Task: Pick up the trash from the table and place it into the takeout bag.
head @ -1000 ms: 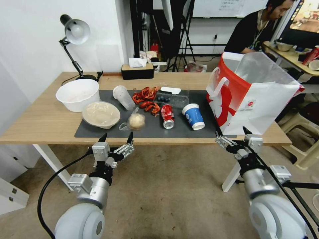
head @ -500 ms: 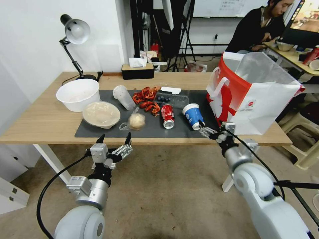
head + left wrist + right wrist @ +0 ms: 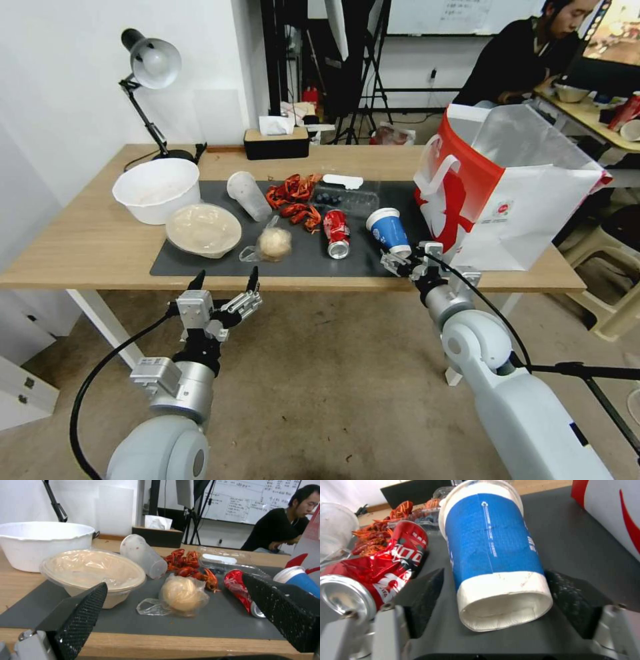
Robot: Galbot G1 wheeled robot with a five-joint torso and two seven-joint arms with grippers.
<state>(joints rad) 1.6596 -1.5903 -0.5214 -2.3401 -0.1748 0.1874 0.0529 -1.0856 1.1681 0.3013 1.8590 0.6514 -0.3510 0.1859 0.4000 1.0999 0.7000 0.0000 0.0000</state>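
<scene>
Advanced leftward, right pincer (image 3: 405, 259) now straddles blue-white paper cup (image 3: 389, 233).

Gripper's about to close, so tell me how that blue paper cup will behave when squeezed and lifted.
The blue-white paper cup lies on its side between the open right gripper, so it may roll if nudged. Thin paper walls and a hollow base suggest it is light and may crush under a hard squeeze.

**Right pincer straddling the paper cup**

My right pincer (image 3: 493, 605) is spread wide, one dark finger (image 3: 423, 600) on each side of the blue-white paper cup (image 3: 493, 552); I can't tell whether either touches it. The cup lies on the dark grey mat (image 3: 586, 542), base toward me. Just beside it lies the crushed red soda can (image 3: 383, 572), with red shells (image 3: 383, 527) behind. The takeout bag (image 3: 613, 512) stands at the edge.
</scene>
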